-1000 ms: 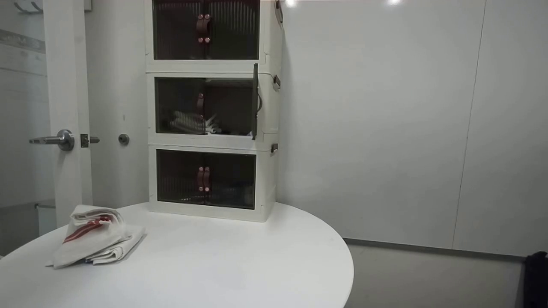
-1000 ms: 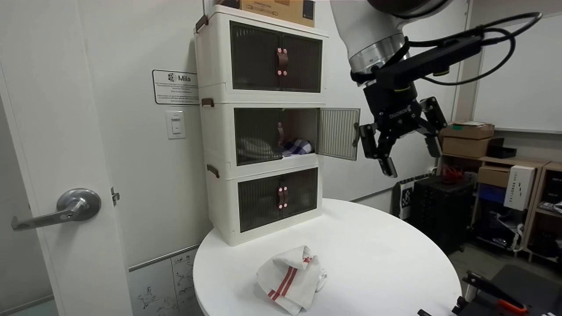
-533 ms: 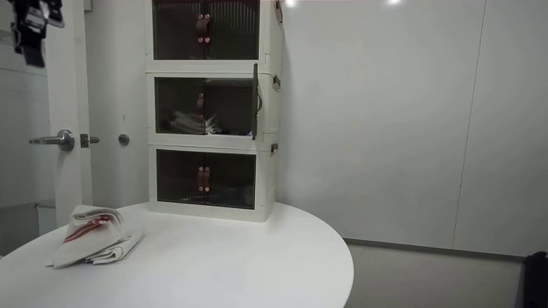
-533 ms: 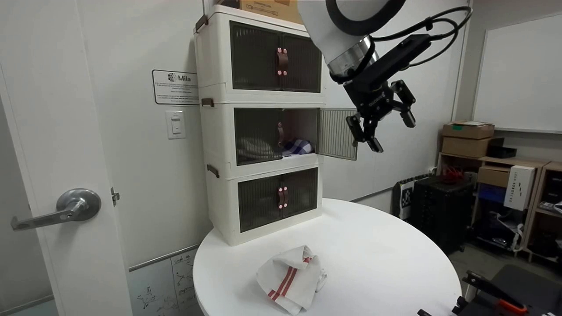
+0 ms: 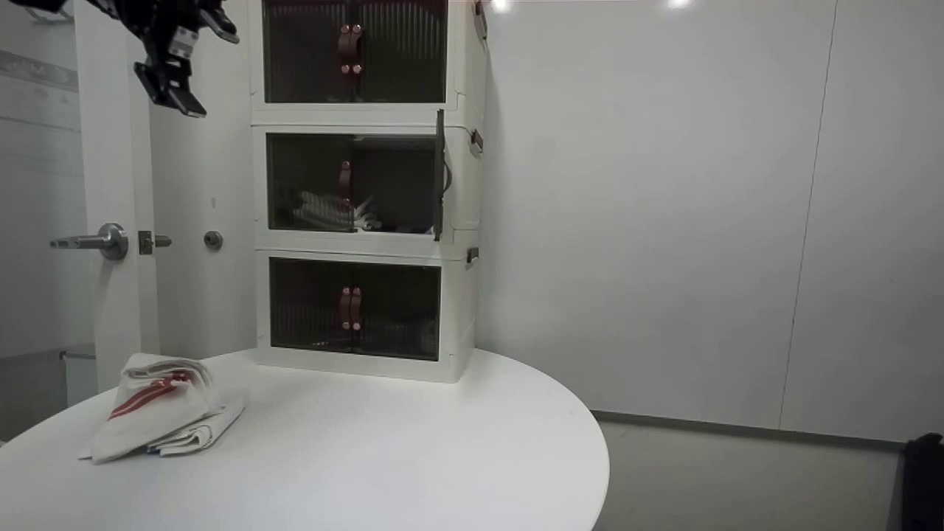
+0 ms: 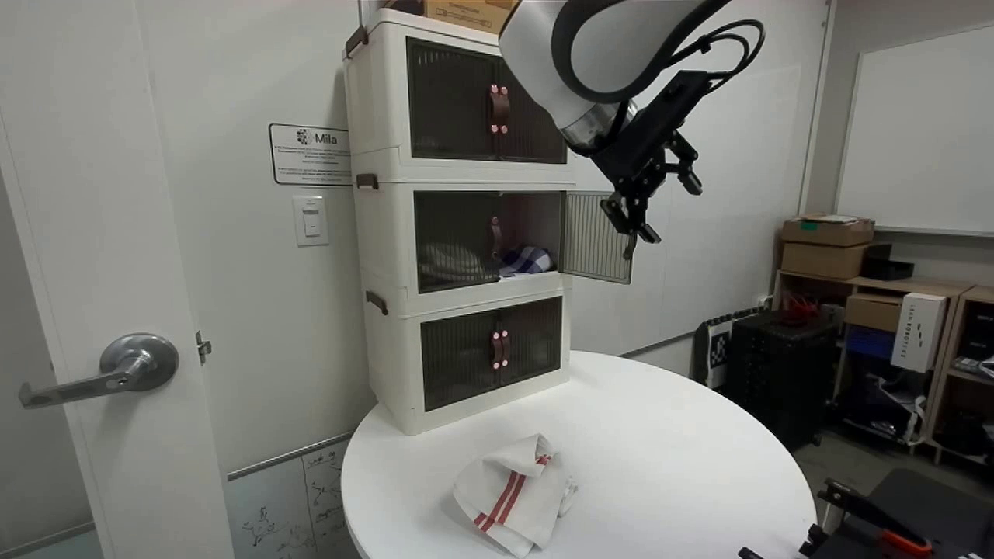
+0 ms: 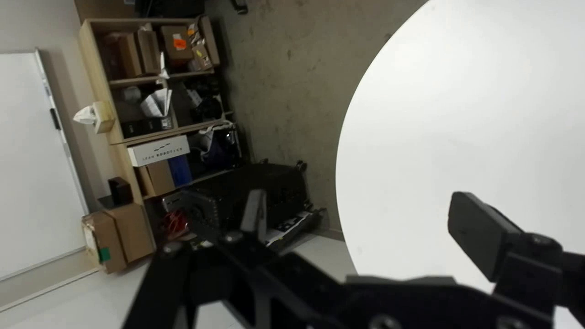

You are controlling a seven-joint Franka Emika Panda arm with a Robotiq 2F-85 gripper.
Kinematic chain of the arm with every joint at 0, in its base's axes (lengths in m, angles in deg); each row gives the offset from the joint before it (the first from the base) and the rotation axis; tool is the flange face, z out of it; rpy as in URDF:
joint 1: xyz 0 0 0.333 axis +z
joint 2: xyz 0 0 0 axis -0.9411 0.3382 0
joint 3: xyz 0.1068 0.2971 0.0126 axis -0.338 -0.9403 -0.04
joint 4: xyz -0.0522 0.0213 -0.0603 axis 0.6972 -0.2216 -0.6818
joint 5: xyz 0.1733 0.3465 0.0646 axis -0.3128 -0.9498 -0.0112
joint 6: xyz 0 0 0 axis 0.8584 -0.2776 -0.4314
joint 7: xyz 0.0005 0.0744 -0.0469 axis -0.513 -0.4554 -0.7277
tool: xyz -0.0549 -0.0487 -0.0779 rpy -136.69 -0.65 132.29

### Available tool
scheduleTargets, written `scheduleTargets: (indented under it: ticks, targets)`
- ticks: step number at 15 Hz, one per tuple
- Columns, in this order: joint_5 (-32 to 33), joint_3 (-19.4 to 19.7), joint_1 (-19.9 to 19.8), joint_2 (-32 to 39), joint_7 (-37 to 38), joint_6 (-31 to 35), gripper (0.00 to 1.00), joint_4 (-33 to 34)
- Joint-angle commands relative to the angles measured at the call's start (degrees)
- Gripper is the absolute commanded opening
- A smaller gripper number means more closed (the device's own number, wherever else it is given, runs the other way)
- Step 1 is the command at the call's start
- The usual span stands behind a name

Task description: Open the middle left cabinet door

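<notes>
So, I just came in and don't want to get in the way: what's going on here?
A robot arm hangs in the air, its fingers spread and holding nothing. Its job is to open the middle left door of the cabinet, which is shut. The middle right door stands open. A white cloth with red stripes lies on the table in front of the cabinet.

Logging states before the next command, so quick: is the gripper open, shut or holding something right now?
Gripper: open, jaws spread well apart, holding nothing.
</notes>
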Motion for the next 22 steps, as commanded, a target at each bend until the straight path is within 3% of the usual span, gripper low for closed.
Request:
scheduleTargets:
  ticks: [1, 5, 11, 17, 22]
  targets:
    - [10.47, 1.78, 2.41, 6.06, 4.47, 0.96, 1.00, 2.92]
    - [20.47, 3.62, 4.59, 11.45, 8.87, 5.19, 1.00, 3.94]
    - [32.54, 4.80, 8.18, 18.58, 17.11, 6.25, 1.00, 8.44]
    - [36.95, 5.43, 10.45, 24.78, 24.53, 6.44, 1.00, 16.19]
    - [39.14, 6.34, 11.12, 29.93, 26.03, 6.87, 1.00, 23.58]
